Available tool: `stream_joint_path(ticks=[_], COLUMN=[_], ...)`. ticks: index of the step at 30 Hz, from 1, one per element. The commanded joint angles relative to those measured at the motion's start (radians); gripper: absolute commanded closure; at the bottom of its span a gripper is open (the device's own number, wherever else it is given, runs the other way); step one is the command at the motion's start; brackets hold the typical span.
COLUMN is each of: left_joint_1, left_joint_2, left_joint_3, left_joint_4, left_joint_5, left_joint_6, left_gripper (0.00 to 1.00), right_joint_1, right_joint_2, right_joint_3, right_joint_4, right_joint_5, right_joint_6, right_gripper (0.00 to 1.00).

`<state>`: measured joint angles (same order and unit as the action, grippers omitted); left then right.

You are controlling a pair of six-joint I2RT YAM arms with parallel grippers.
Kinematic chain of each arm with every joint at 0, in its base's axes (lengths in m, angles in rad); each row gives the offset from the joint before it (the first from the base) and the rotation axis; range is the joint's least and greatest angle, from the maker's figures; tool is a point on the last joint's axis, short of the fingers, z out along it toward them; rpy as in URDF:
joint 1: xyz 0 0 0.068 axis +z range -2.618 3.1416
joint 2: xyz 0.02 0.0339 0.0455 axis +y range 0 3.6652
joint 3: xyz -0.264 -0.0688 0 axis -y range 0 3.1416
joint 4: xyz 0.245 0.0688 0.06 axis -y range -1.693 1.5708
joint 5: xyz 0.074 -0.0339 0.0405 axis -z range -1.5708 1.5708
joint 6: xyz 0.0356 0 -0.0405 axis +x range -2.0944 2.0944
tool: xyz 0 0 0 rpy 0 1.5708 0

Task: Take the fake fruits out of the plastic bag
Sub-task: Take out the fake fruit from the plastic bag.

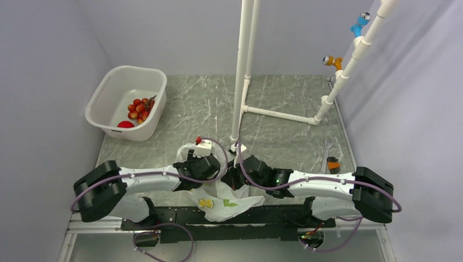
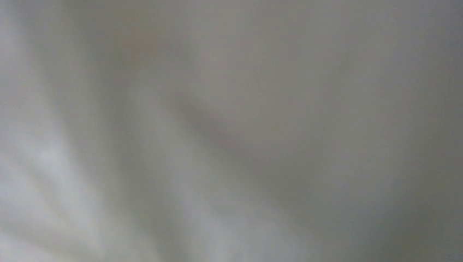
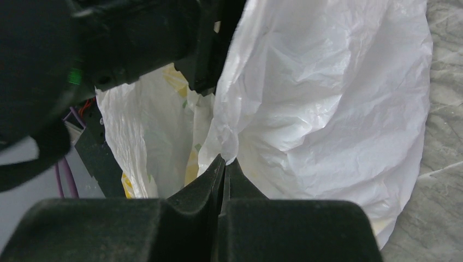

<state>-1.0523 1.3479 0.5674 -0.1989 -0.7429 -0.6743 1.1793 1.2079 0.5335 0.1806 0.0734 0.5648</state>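
Right wrist: bag is pinched by closed right gripper; left gripper, seemingly inside bag, width cannot be told.

Pale lavender-grey walls are closing in the space on three sides. Soft, even light is falling on a grey-green marbled tabletop. A white pipe frame is standing upright near the middle. A slanted pipe is leaning toward the right wall, carrying a blue fitting and an orange fitting.
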Motion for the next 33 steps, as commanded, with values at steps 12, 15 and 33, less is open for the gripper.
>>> stream_joint_path(ticks=[12, 15, 33], left_joint_1=[0.009, 0.034, 0.089], left_joint_2=[0.003, -0.064, -0.582], left_joint_3=[0.159, 0.184, -0.059], left_joint_4=[-0.109, -0.159, -0.116], left_joint_5=[0.138, 0.251, 0.764], left_joint_6=[0.007, -0.019, -0.271], left_gripper=[0.63, 0.65, 0.88], right_joint_1=[0.006, 0.005, 0.005], right_joint_2=[-0.022, -0.018, -0.01], right_joint_3=[0.021, 0.034, 0.124], right_joint_4=[-0.005, -0.024, -0.125], right_joint_5=[0.038, 0.063, 0.181], right_joint_6=[-0.018, -0.027, -0.075], right_gripper=[1.0, 1.0, 1.0])
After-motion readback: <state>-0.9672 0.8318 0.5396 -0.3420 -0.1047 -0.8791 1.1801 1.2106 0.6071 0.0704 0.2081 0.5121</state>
